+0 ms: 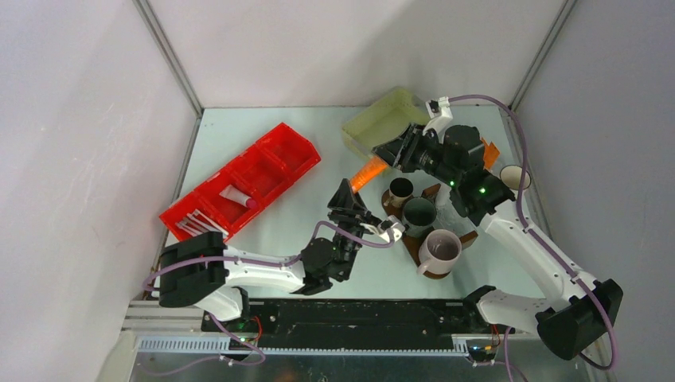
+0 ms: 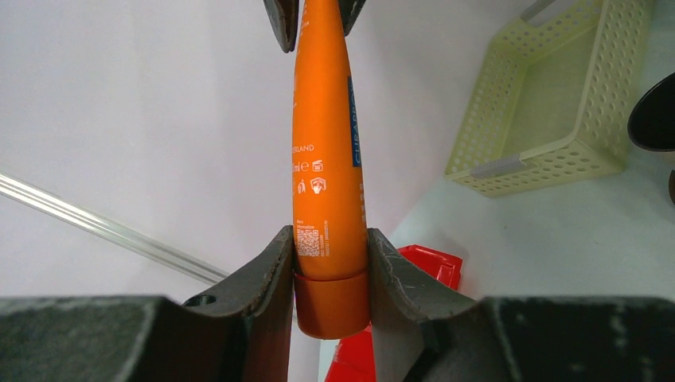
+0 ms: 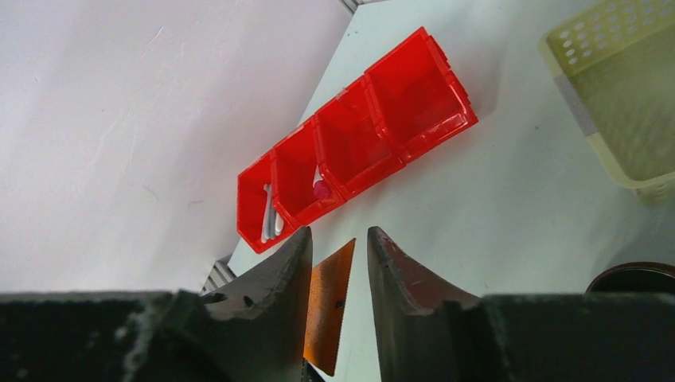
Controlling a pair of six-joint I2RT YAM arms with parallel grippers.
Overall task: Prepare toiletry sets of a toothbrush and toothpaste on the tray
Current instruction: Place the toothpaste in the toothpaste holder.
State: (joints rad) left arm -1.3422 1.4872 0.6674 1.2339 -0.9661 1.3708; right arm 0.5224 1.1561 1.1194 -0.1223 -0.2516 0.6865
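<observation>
Aloft, the left gripper (image 2: 329, 239) pinches the orange tube (image 2: 326, 159) at its cap end. The tube slants toward the right gripper (image 3: 339, 232), whose fingers flank the flat crimped end. I cannot tell whether they clamp it. The tube hangs just left of the tray (image 1: 412, 248).

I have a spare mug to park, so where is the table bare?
Bare table lies between the red bin and the basket, and along the near edge between the left arm and the tray. Crowded: the tray, filled by three mugs, and the right side under the right arm.
</observation>
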